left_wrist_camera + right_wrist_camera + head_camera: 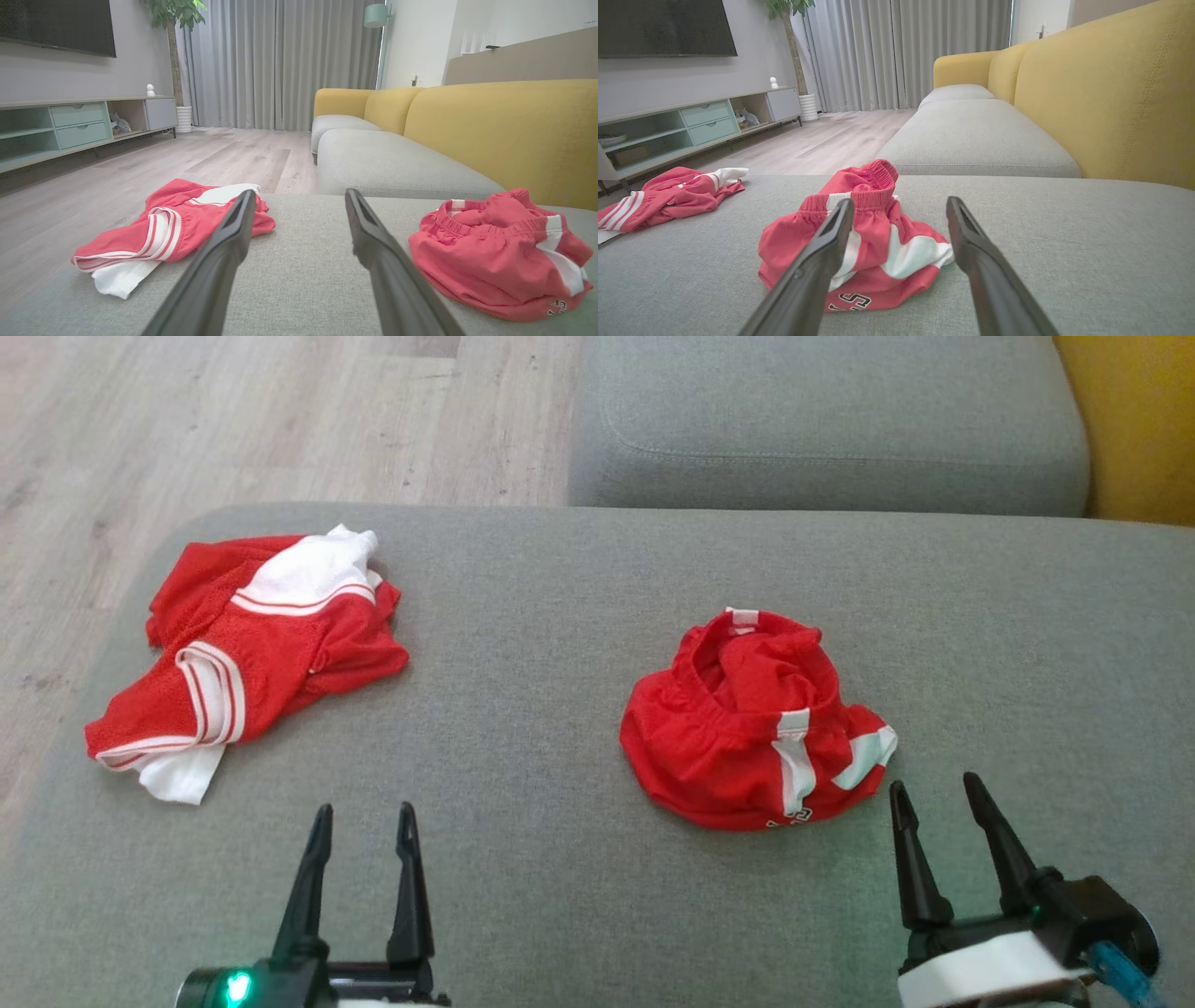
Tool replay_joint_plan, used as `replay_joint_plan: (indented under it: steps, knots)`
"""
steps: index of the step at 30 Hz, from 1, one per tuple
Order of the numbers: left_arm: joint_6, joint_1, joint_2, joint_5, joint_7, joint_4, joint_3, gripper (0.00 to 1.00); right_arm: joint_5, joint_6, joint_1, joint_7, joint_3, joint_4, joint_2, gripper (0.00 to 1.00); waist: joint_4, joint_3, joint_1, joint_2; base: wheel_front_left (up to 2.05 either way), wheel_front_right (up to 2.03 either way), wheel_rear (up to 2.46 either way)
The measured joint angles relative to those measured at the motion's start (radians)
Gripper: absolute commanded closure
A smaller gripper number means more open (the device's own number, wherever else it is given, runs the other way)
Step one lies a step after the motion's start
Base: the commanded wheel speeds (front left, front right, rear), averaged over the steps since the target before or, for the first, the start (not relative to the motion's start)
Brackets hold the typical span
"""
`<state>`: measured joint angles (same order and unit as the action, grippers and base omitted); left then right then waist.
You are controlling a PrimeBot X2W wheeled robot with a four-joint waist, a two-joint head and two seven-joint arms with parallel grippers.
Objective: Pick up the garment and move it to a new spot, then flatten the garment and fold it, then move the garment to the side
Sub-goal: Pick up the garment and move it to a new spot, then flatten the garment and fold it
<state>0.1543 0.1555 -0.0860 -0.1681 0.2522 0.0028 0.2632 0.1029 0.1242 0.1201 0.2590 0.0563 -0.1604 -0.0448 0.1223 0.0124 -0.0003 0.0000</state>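
Two crumpled red garments with white stripes lie on the grey sofa seat. A jersey top sits at the left edge. A bunched pair of red shorts with an elastic waistband lies right of centre. My left gripper is open over bare cushion, between the two garments and nearer than both. My right gripper is open just near-right of the shorts, empty.
A second grey seat cushion lies beyond, with the yellow backrest at the right. Wooden floor drops off to the left of the seat. A TV cabinet and curtains stand across the room.
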Motion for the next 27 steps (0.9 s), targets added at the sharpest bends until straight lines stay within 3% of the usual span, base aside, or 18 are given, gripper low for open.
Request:
replay_joint_plan:
  steps: [9, 27]
  knots:
    - [-0.051, 0.013, 0.018, 0.056, 0.000, 0.000, -0.039, 0.00, 0.002, 0.000, 0.024, 0.000, 0.015, 0.000, 0.000, 0.00, -0.005, 0.013, 0.0002, 0.0000, 0.00, 0.00, 0.00]
    - [-0.067, 0.016, 0.027, 0.081, 0.000, 0.005, -0.053, 0.00, 0.002, 0.000, 0.024, 0.000, 0.021, -0.001, 0.000, 0.00, -0.017, 0.023, 0.0003, 0.0000, 0.00, 0.00, 0.00]
